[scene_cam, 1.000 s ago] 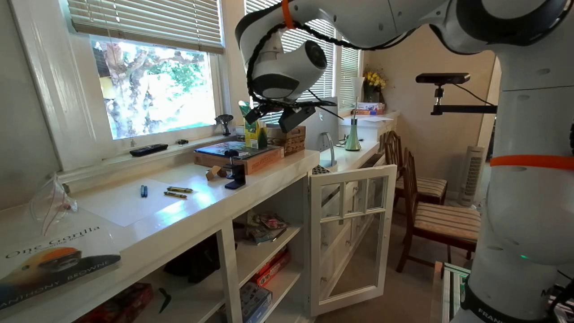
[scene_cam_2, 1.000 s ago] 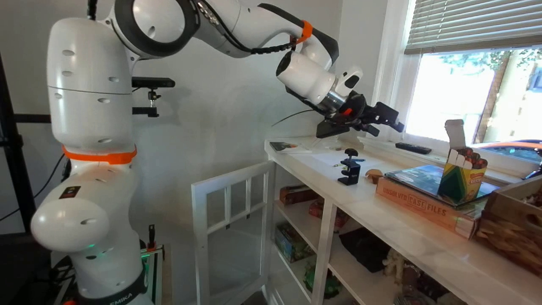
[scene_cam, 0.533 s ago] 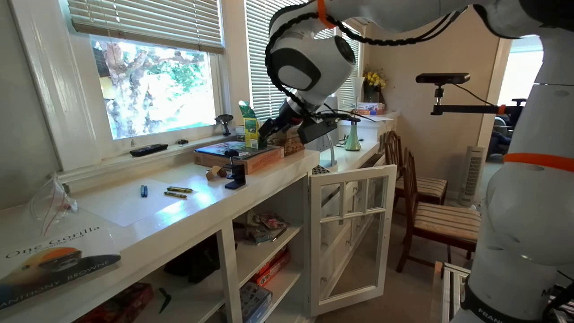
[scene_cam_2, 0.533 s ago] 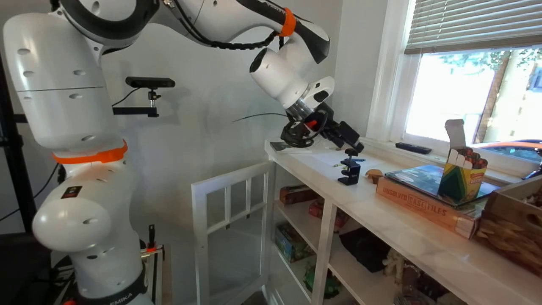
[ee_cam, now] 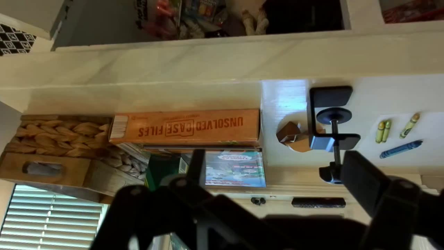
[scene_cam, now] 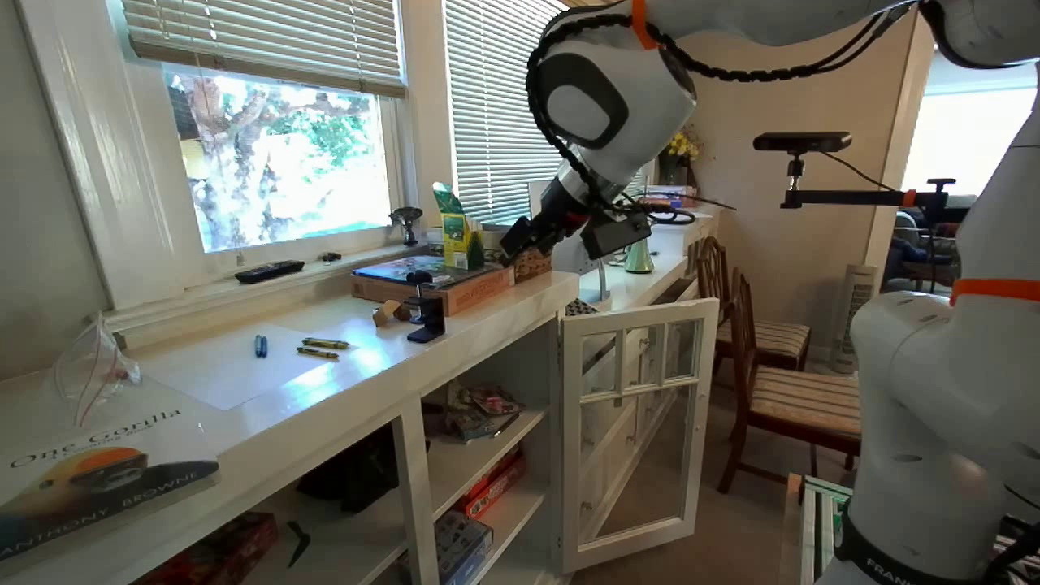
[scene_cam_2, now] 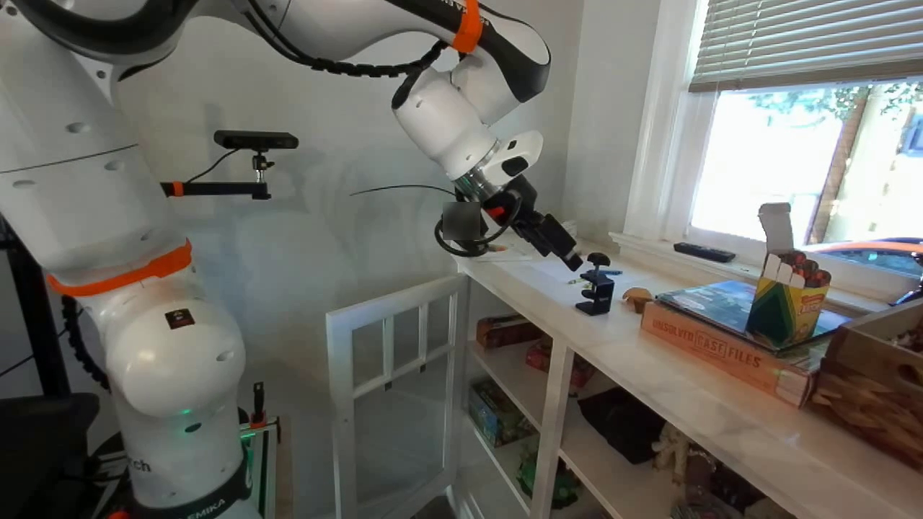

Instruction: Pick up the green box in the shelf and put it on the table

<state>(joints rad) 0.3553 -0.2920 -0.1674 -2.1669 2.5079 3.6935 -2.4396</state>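
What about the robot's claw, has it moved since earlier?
Yes: in an exterior view, the gripper came lower, from right of the black clamp to its left.

Passage: shelf [scene_cam: 453, 471] front, open between two outswung doors [scene_cam: 639, 389].
Obstacles: black clamp [scene_cam: 436, 317] near tabletop [scene_cam_2: 627, 342] front edge; orange box [scene_cam_2: 721, 355] and basket [scene_cam_2: 869, 407] toward back edge.

1. In an exterior view, the line of sight runs slightly down along the table [scene_cam: 479, 341], from close by the gorilla book [scene_cam: 106, 487] toward the chairs [scene_cam: 800, 400].
2. In an exterior view from near the wooden crate [scene_cam_2: 872, 404], it runs roughly the opposite way, toward the book's end.
3. The wrist view is nearest, downward and upside down: shelf [ee_cam: 362, 15] on top, blinds [ee_cam: 52, 218] beneath.
4. All three share the black clamp [ee_cam: 329, 97] and the orange box [ee_cam: 190, 128].
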